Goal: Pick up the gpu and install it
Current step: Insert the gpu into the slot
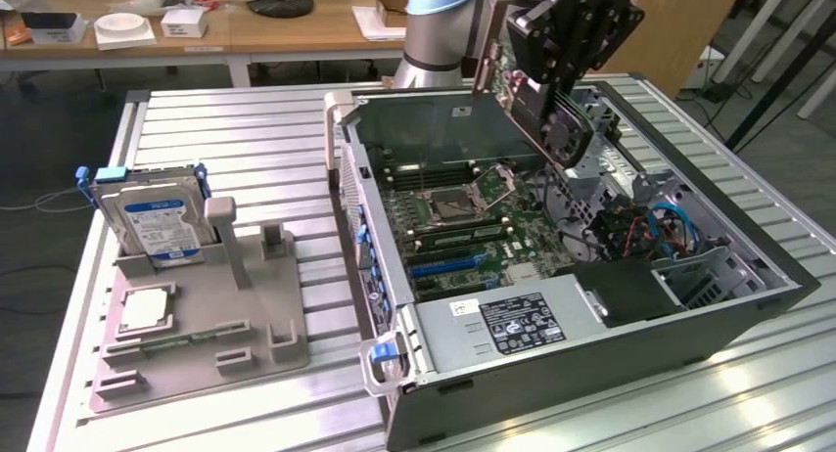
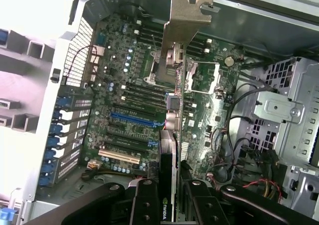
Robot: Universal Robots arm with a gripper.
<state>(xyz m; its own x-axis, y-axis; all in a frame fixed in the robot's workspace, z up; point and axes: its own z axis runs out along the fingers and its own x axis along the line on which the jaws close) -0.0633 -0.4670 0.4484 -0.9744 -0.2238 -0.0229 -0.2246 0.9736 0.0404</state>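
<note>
Jaws clamped on the gpu (image 1: pixel 555 129), held aloft above the open computer case (image 1: pixel 588 374); pickup done; card hangs above the motherboard (image 2: pixel 124 100), not yet seated in any slot; hard drive (image 1: pixel 157 227) stands on the worktop (image 1: pixel 235 129).

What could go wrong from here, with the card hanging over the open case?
1. The black gripper holds the dark flat gpu card with silver end bracket above the green motherboard, unseated; misaligned with the blue expansion slot, it could scrape components.
2. The loose blue and red cables lie close by and might snag the card.
</note>
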